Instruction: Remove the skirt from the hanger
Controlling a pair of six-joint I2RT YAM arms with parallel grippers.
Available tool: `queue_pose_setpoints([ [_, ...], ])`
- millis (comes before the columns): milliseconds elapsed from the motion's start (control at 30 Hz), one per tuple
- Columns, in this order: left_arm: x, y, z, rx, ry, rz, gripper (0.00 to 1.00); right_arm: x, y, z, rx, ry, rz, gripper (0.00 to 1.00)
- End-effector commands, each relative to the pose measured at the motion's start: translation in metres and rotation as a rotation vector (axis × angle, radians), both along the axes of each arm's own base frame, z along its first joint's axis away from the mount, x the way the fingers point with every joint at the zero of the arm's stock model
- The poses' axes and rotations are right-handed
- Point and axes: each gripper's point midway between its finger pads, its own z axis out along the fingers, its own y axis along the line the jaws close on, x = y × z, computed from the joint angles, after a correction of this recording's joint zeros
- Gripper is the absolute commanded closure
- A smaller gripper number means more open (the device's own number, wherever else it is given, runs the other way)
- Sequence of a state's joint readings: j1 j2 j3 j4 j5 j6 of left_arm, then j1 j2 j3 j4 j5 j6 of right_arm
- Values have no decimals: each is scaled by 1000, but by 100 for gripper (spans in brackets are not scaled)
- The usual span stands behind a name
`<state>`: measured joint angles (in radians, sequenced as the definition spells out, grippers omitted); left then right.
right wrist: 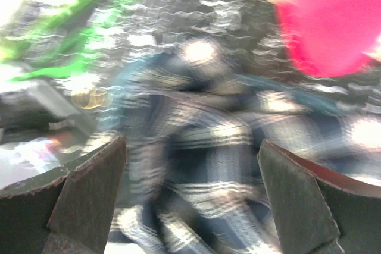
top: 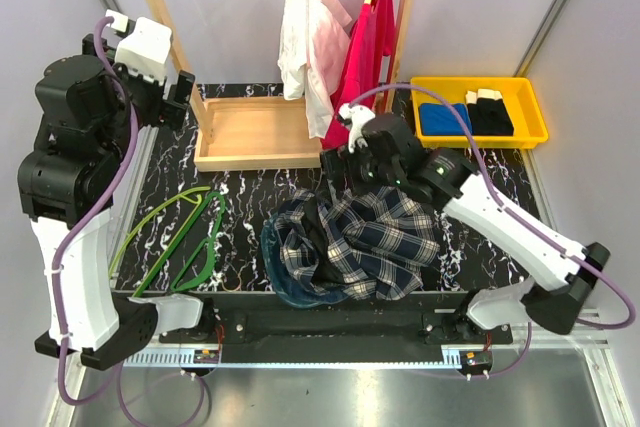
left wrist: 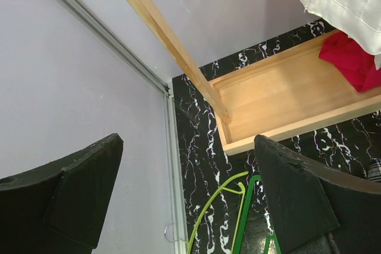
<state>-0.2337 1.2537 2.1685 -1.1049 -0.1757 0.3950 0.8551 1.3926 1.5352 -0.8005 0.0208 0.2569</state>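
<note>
— Right gripper point(right wrist: 190, 144) first: jaws spread wide, nothing between them, with a plaid garment point(right wrist: 202, 165) heaped just beneath, by the table's point(top: 240, 197) near edge.
— And the left gripper point(left wrist: 187, 141)?
— Wide too and empty, raised over the left edge beside the wooden rack point(top: 250, 132).
— So where's the skirt point(top: 305, 32)?
— It lies untouched on the table, beneath the right gripper. I judge the step is the reach: one arm must lift and take the fabric.
— The hanger?
— Left of the cloth, in plain view. The right wrist view is blurred.
</note>
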Motion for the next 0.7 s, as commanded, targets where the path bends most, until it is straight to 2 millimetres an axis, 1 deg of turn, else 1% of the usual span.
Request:
queue_pose_setpoints([
  [0,0,-4,12,-40,-54,-13,1,-92,47,44,469,294,330,0],
  [33,0,-5,11,-42,-51,-20,1,-98,63,39,604,298,429,1],
  [67,1,-5,10,-44,-49,-22,1,-121,63,46,715,481,492,0],
  [100,0,-5,11,-46,-54,-22,1,-125,64,46,780,514,525,0],
  [133,2,-6,10,-45,-49,-20,1,-125,65,25,806,556,530,0],
  [167,2,-5,9,-43,-46,-20,1,-123,65,12,792,600,500,0],
  [200,2,-5,9,-40,-48,-19,1,-117,65,-11,762,631,462,0],
  [267,3,-4,8,-33,-44,-15,1,-109,66,-39,711,627,413,0],
  [333,1,-3,7,-31,-43,-11,1,-98,66,-88,610,705,305,0],
  [367,1,-3,8,-28,-45,-10,1,-93,67,-105,581,697,283,0],
  [400,0,-2,8,-22,-45,-9,1,-91,66,-138,525,745,233,0],
  [467,-2,0,7,-13,-43,-1,1,-89,62,-176,456,778,176,0],
  [500,-2,1,6,-8,-42,1,1,-93,57,-209,403,836,141,0],
  [567,-3,2,5,-5,-37,4,1,-94,56,-233,397,857,127,0],
  [600,-5,2,5,-14,-37,7,1,-103,49,-259,365,908,101,0],
  [633,-4,0,4,-27,-35,1,1,-101,52,-261,392,888,120,0],
  [667,-4,-1,5,-41,-34,-1,1,-104,51,-265,394,891,129,0],
])
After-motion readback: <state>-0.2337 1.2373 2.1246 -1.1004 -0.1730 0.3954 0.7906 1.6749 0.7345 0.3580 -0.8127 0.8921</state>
